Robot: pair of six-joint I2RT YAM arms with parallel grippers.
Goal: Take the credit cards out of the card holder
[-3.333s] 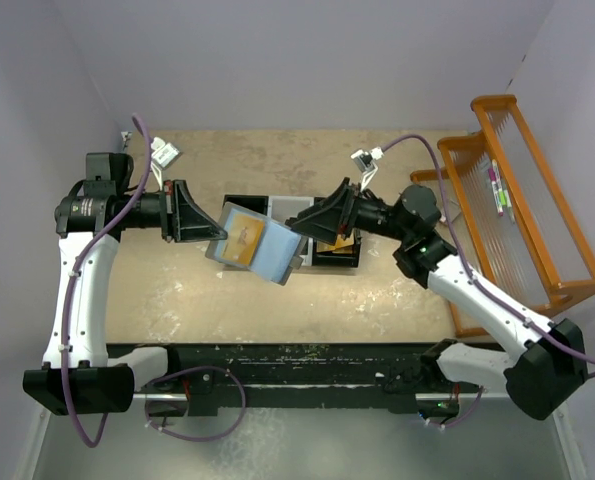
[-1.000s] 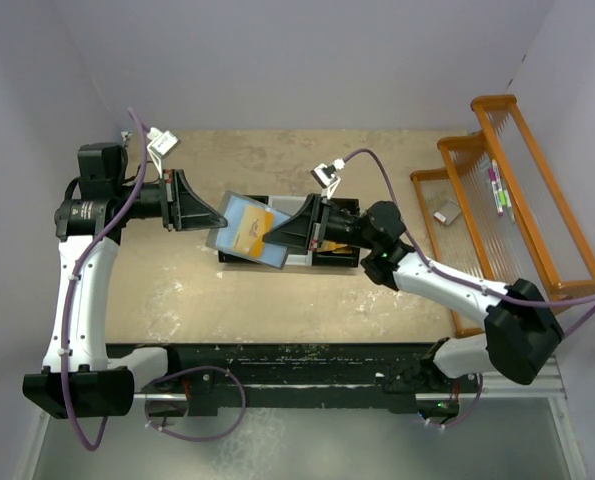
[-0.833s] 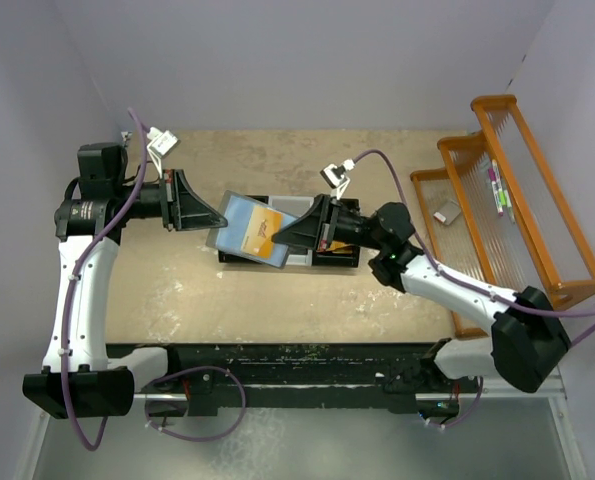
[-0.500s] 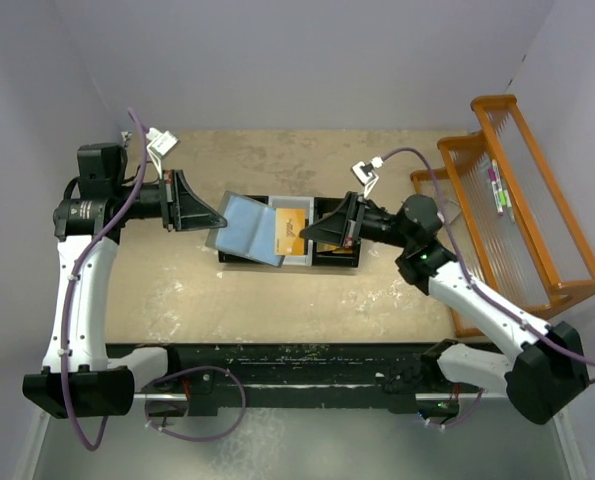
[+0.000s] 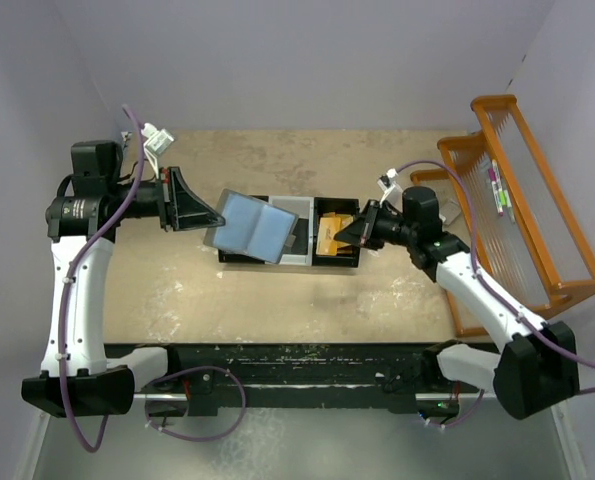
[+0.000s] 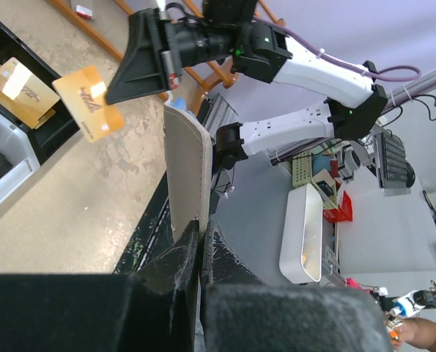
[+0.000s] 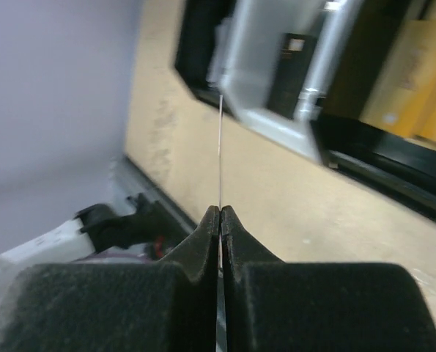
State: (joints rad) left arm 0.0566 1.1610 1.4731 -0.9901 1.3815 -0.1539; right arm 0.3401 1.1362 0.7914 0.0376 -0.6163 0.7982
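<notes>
From above, my left gripper (image 5: 213, 219) is shut on the left edge of the card holder (image 5: 255, 228). The holder hangs open in the air over the left end of the bin tray (image 5: 297, 206), mid-table toward the far edge. My right gripper (image 5: 351, 233) is pinched on an orange-gold credit card (image 5: 329, 236) over the tray's right-hand black compartment (image 5: 338, 206). If I let go too high, or with the card tilted, I judge it could glide and land on the tray wall or on the tabletop toward the right edge. I see no orange on the holder's open face, but I cannot tell whether its pockets are empty.

Through my left wrist camera the holder stands upright and edge-on. My fingers are closed tight on only a narrow strip of its lower edge. Most of its weight sits beyond that pinch, so it could pivot or slip out if I swing the arm. Across from me the held card hangs from the right fingertips by one end, above the gold cards (image 6: 20, 92) lying in the compartment.

Through my right wrist camera the pads are pressed together with the card showing as a thin line between them. A slick card held at one end may twist or slide. The view is blurred, so I cannot tell how deep the card sits.
</notes>
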